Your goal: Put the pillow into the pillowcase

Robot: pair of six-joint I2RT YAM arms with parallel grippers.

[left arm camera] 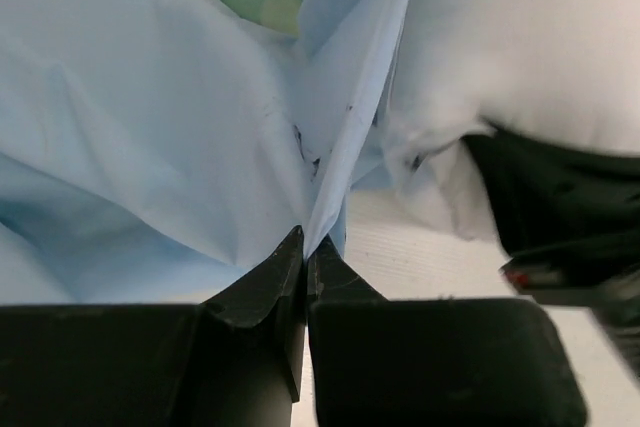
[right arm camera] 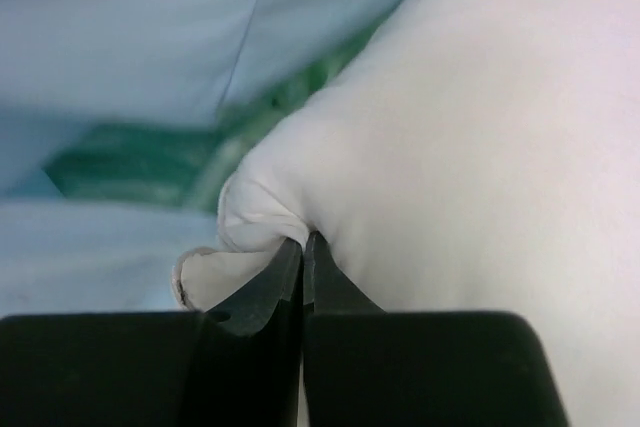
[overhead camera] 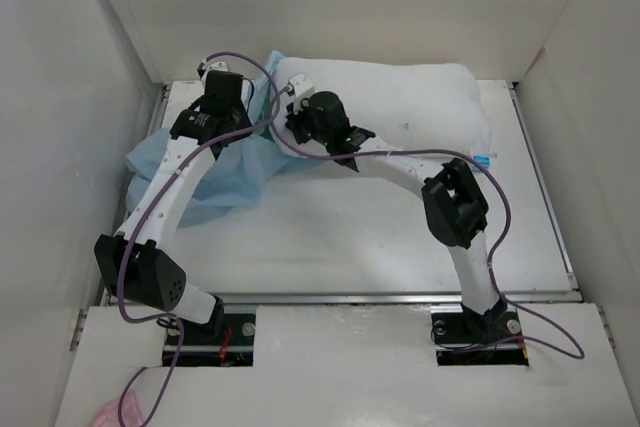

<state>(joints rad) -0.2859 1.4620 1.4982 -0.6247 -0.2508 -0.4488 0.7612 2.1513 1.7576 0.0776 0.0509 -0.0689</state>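
Note:
The white pillow [overhead camera: 400,107] lies along the back of the table, its left end at the mouth of the light blue pillowcase [overhead camera: 215,182]. My left gripper [left arm camera: 304,243] is shut on an edge of the pillowcase [left arm camera: 150,137], holding a fold of it up. Mint-green lining [left arm camera: 260,2] shows at the mouth. My right gripper [right arm camera: 303,243] is shut on a pinch of the pillow [right arm camera: 470,137] at its left corner, right in front of the pillowcase [right arm camera: 120,37] opening. In the top view both grippers, left [overhead camera: 250,117] and right [overhead camera: 292,107], are close together there.
White walls [overhead camera: 60,147] enclose the table on the left, back and right. A small blue tag [overhead camera: 484,159] sticks out at the pillow's right end. The right arm's elbow [overhead camera: 455,202] reaches over the table in front of the pillow.

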